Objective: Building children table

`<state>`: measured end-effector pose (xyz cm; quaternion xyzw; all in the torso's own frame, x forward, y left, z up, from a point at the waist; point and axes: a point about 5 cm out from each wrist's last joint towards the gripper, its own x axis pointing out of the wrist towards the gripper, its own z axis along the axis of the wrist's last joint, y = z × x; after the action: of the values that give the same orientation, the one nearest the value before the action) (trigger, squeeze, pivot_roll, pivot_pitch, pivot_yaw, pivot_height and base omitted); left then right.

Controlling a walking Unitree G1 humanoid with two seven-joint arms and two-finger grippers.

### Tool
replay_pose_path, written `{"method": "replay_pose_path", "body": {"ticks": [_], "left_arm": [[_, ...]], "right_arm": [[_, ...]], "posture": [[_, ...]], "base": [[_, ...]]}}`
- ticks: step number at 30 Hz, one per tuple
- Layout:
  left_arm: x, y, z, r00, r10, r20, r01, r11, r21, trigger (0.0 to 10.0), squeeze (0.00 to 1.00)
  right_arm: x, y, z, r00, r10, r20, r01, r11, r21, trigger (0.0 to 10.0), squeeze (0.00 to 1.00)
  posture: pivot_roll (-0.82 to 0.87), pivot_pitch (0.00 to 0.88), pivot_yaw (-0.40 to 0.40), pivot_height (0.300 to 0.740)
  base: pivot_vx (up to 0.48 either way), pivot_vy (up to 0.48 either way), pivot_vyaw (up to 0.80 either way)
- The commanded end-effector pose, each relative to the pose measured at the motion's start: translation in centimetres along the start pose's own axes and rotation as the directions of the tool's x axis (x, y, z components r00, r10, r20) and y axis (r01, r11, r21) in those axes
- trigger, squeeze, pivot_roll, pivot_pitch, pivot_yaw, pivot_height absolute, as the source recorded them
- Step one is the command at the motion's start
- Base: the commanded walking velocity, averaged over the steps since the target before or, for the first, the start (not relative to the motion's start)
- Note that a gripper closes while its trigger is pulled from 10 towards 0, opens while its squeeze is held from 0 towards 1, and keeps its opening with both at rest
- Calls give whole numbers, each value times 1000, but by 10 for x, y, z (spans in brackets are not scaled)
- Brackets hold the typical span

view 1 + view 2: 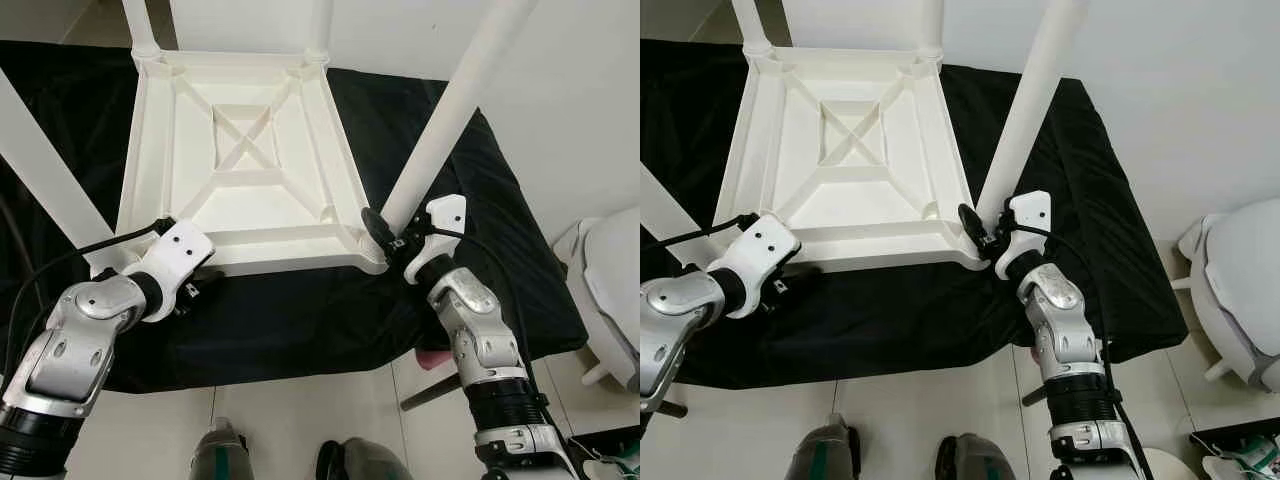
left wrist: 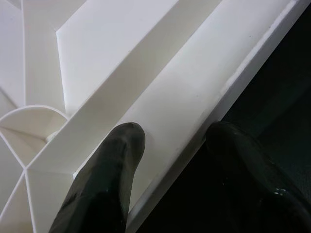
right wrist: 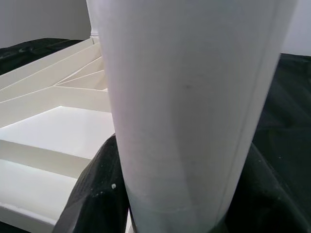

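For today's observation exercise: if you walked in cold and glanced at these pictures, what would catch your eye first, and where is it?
The upturned white table top, its ribbed underside facing up, lies on a black cloth in the middle. At its near right corner the right gripper is closed around a white leg standing in its socket. At the near left corner the left gripper straddles the table's rim, one finger inside, one outside.

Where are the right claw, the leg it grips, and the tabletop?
right claw point(image 1: 385, 232), left eye view, midway between its fingertips at the leg's base
leg point(image 1: 440, 125), left eye view, mid shaft
tabletop point(image 1: 290, 250), left eye view, near rim of the upturned underside
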<state>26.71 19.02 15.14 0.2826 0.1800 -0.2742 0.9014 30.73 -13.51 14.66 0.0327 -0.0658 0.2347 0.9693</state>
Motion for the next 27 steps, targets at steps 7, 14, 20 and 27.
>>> {"method": "replay_pose_path", "body": {"ticks": [7, 14, 20, 27], "left_arm": [[6, 13, 7, 995, 96, 18, -96, 995, -1, 10000, 0], [12, 8, 10, 993, 103, 53, -102, 994, -32, 10000, 0], [13, 7, 8, 991, 120, 52, -118, 992, -34, 10000, 0], [10, 4, 20, 986, 65, 156, -52, 995, -86, 10000, 1000]], "right_arm": [[10, -8, 4, 997, -79, 18, 80, 997, -20, 10000, 0], [12, -13, 11, 994, -104, 43, 105, 995, -2, 10000, 1000], [10, -9, 20, 994, -51, 97, 52, 999, -10, 10000, 0], [7, -9, 27, 988, -27, 149, 27, 1000, 4, 10000, 0]], "posture": [[-4, 43, -83, 740], [0, 42, -90, 740], [-5, 46, -96, 740], [-9, 50, -94, 740]], "base": [[0, 0, 0], [0, 0, 0], [0, 0, 0], [0, 0, 0]]}}
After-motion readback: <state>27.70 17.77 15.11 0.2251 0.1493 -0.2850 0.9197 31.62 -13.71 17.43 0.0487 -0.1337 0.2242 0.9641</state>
